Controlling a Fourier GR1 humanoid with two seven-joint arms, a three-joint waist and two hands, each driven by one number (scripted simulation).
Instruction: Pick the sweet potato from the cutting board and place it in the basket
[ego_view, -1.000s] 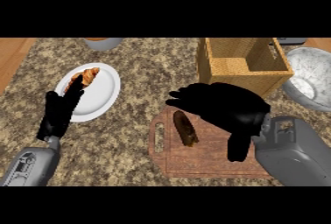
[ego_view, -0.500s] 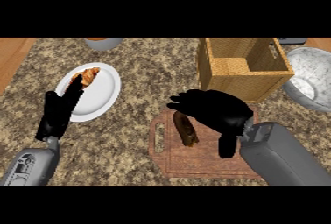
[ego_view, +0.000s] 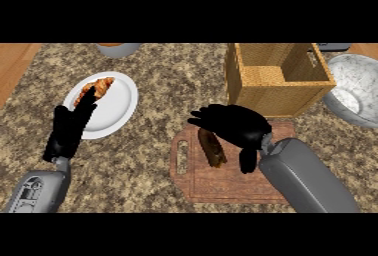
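Head view. Sweet potato (ego_view: 212, 148): oblong, brown, lying on reddish wooden cutting board (ego_view: 221, 185), centre. Right hand (ego_view: 232, 125): black, fingers spread open, hovering over potato's top end, contact unclear. Basket (ego_view: 279, 100): square, woven, tan, at 1 o'clock. Left hand (ego_view: 69, 131): fingers straight, at 9 o'clock, overlapping white round plate (ego_view: 118, 102). Counter (ego_view: 148, 160): speckled granite.

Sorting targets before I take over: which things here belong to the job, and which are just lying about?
In the job:
- sweet potato
- cutting board
- basket
- right hand, over the sweet potato

Lying about:
- white plate with food
- metal bowl
- grey pot
- left hand, resting open
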